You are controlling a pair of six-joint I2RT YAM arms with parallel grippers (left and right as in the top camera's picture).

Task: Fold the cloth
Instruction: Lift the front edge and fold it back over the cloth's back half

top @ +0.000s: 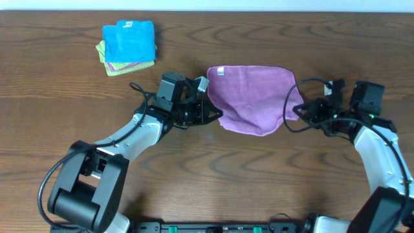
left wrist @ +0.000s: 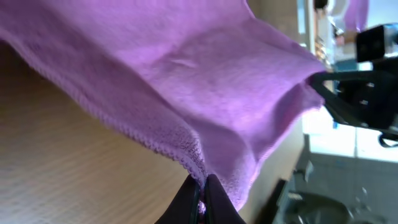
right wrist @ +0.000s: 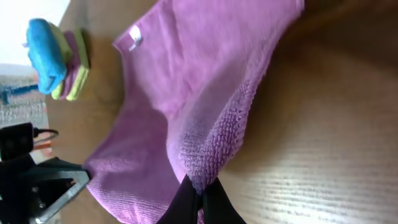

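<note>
Left wrist view: left gripper (left wrist: 200,202) fills the bottom edge, fingertips pressed together on the hem of the purple cloth (left wrist: 205,81). Clamped on it, no gap showing. From the pinch the cloth rises and spreads across the frame, with bare tabletop (left wrist: 62,174) under it on the left.

Overhead, left to right:
- Far left, back of the tabletop: a stack of folded cloths (top: 129,46), blue on top with purple and yellow-green edges showing below. Well apart from everything else.
- Left gripper sits at the cloth's near-left edge.
- Cloth is centre, slightly right, between the two grippers. Far edge is straight, with a small white tag (top: 220,71) at its far-left corner. Near edge is rounded and sags toward the middle.
- Right gripper (top: 299,111) sits at the cloth's near-right edge, a black cable (top: 289,103) looping beside it over the cloth.

Right wrist view: right fingertips are closed on a bunched fold of the cloth at the bottom of the frame, so also clamped on it. The cloth runs away from the pinch to the tag corner, which looks flat on the tabletop. The stack is visible upper left.
</note>
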